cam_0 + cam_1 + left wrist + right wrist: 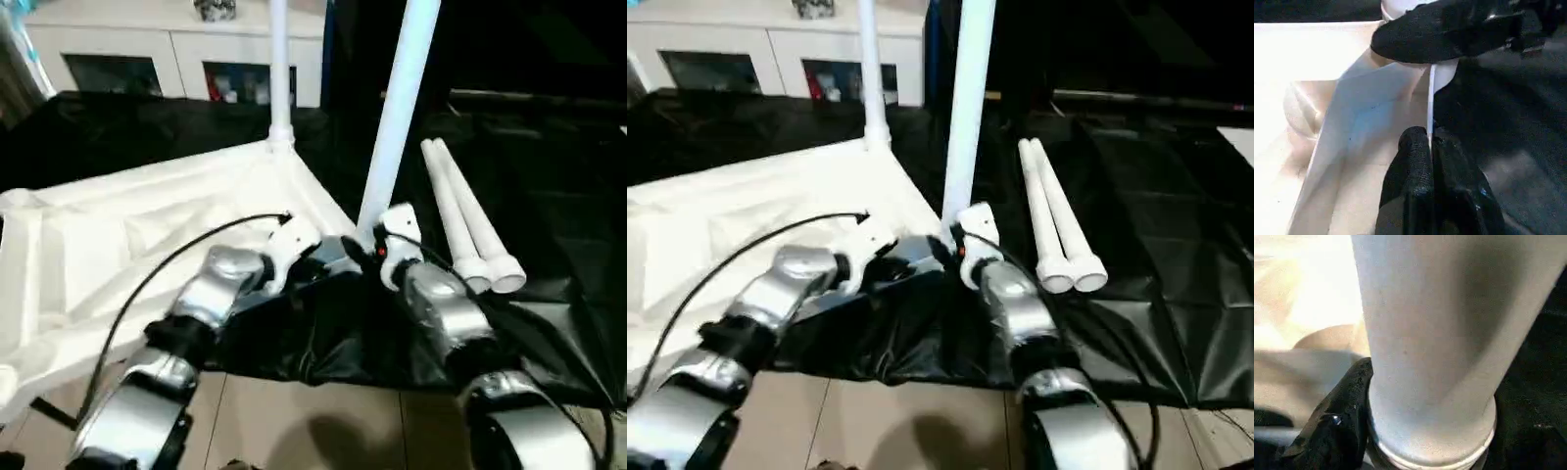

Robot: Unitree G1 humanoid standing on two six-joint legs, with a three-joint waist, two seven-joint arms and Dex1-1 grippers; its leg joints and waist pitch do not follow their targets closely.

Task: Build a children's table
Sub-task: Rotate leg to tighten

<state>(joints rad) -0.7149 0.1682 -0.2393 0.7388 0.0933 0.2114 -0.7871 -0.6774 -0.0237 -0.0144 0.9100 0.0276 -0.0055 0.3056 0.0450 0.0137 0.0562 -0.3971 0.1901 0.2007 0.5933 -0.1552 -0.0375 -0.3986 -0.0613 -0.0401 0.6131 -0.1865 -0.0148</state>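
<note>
Left claw (1430,161) pinching tabletop (147,225) edge, right claw (367,247) gripping leg (397,117)

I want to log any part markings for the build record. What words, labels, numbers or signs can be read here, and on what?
None can be read.
Tabletop, standing legs and loose legs: plain white, no markings seen.
Cabinet: coloured items behind its glass doors are too blurred to read.
</note>
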